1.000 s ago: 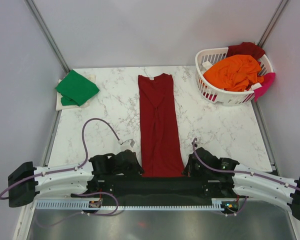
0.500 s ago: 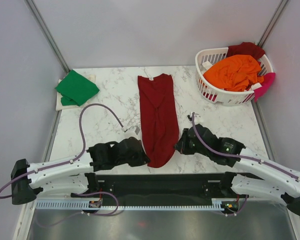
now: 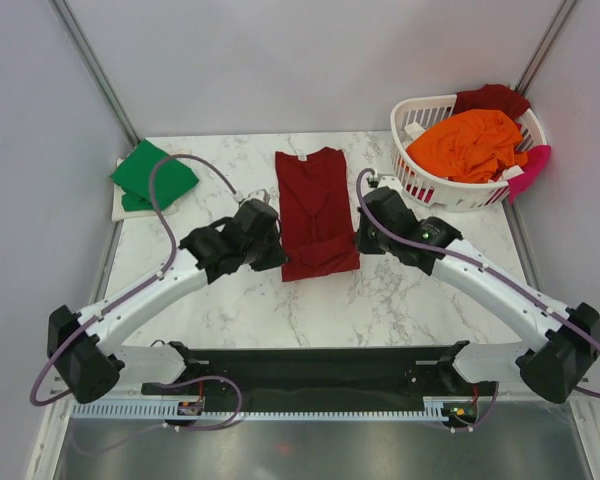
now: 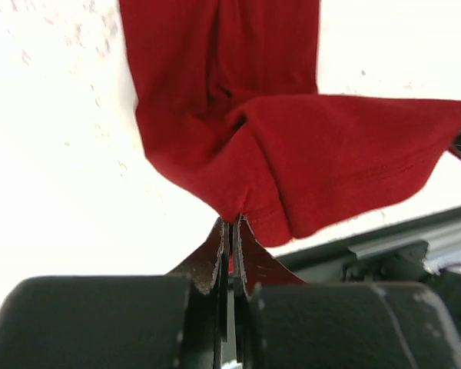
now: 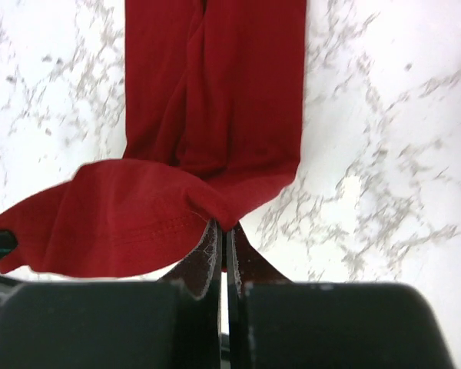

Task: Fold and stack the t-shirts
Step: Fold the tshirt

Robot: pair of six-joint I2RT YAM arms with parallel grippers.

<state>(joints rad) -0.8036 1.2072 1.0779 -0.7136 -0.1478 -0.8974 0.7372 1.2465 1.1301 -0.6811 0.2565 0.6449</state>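
Left pincer (image 4: 232, 223) clamped tight on near-left hem corner of the dark red t-shirt (image 3: 315, 215); right pincer (image 5: 223, 227) likewise closed on the near-right corner; hem doubled back over the shirt's middle; collar end flat on table (image 3: 430, 280); green t-shirt (image 3: 153, 175) folded at far left; orange t-shirt (image 3: 470, 145) in basket (image 3: 420, 185), far right.
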